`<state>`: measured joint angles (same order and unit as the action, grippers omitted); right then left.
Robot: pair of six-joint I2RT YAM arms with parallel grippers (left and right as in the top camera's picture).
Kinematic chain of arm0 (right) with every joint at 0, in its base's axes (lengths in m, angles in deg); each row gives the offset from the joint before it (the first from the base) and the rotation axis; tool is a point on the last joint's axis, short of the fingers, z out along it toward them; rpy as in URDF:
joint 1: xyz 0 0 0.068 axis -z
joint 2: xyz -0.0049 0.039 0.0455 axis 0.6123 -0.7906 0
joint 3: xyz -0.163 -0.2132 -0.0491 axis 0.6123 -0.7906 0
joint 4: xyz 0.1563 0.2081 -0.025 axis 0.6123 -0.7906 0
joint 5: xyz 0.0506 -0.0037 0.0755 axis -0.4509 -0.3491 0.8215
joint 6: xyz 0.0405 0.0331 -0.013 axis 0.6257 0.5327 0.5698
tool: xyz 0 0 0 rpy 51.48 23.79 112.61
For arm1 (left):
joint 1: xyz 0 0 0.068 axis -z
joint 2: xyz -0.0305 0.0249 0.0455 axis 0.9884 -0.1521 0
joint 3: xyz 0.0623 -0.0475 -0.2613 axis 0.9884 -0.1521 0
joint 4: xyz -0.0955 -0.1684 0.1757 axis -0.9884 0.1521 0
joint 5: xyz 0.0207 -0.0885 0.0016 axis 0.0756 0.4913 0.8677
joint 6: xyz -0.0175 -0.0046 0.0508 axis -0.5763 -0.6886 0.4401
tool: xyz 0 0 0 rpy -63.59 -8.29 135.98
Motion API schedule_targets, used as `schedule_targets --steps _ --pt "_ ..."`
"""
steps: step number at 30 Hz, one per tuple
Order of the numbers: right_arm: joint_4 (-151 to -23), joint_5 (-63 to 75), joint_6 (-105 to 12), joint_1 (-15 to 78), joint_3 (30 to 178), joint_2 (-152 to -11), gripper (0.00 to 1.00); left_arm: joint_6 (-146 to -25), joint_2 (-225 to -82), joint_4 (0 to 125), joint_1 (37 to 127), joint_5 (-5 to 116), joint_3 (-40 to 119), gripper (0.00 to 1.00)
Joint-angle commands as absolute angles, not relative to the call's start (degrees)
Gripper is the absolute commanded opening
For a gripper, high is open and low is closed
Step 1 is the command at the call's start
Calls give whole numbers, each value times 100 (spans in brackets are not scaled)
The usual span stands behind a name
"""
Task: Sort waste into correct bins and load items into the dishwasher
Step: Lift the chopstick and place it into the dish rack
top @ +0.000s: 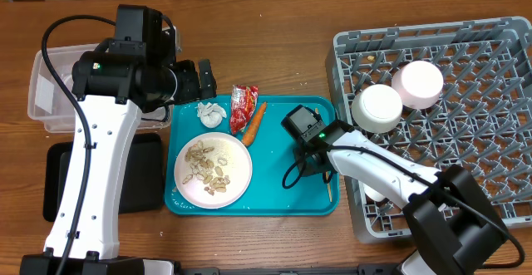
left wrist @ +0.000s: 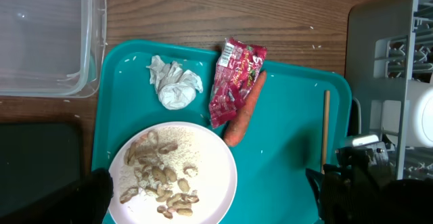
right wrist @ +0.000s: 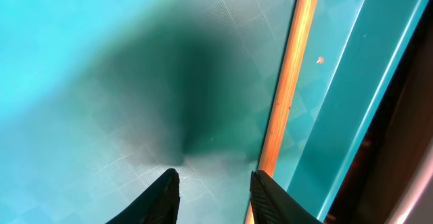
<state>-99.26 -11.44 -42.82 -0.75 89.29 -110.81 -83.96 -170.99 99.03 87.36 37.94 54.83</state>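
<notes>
Where the overhead view takes in the whole table, the left gripper (top: 204,80) hangs spread wide and empty by the far left corner of the teal tray (top: 274,202), near the crumpled tissue (top: 211,113). The right gripper (top: 316,165) points down at the tray's right side, beside the dish rack (top: 465,142), and its body hides all but a short end of the chopstick (top: 330,190).

Left wrist view: the chopstick lies flat on the tray, its long axis parallel to the right rim, well apart from the slanting carrot piece (left wrist: 243,112) and snack wrapper (left wrist: 233,82).

Right wrist view: only here do the right fingertips (right wrist: 169,190) show, partly parted with nothing between them. The chopstick runs from upper right down to just beside one tip; whether they touch cannot be told.
</notes>
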Motion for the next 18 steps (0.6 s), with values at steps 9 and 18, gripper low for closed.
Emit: schedule_targets --steps 9,18 --pt "-9900 -1428 -4245 -33 8981 -11317 36 -8429 -17059 9901 8727 3775 5558 100" --pt "-10402 -1764 -4256 -48 9497 -10880 35 -8429 -17061 9901 8727 3775 5558 100"
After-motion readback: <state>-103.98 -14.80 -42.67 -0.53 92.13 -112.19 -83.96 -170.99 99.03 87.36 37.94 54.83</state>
